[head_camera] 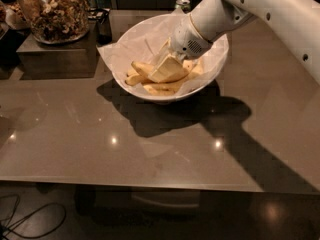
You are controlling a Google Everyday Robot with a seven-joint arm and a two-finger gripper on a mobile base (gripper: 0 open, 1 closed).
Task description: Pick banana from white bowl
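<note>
Fingers (pixel 167 68) of the gripper (pixel 152 77), viewed across the grey table (pixel 100 149), are seen drawn together into one pale wedge (no gap visible), pressed onto the banana (pixel 140 66) lying among others in the white bowl (pixel 165 96), a glass jar (pixel 52 11) being noted beyond.
</note>
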